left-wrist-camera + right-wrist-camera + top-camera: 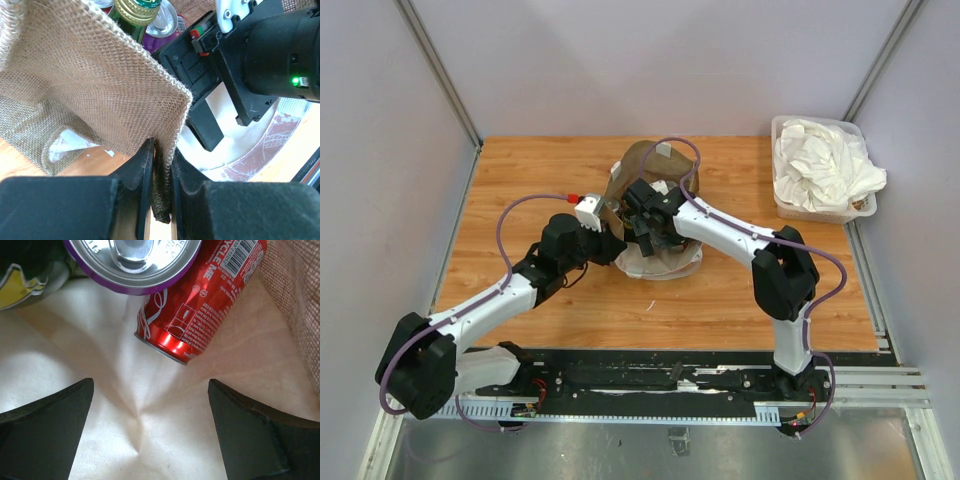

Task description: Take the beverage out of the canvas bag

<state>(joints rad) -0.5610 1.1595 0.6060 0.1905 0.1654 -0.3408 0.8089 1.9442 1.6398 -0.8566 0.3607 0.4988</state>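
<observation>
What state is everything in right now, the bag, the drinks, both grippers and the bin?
left gripper: shut on the canvas bag edge.
right gripper: open, inside the bag, above red can.
canvas bag: mouth held open.
red can: on its side, not gripped.
green bottle: capped, in the bag.
plastic bin: holds white cloth.

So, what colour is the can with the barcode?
The can is red with white print; it shows clearest in the right wrist view.

wood-grain table (520, 170) — pale grey walls (650, 60), clear bin (800, 212) far-right corner
</observation>
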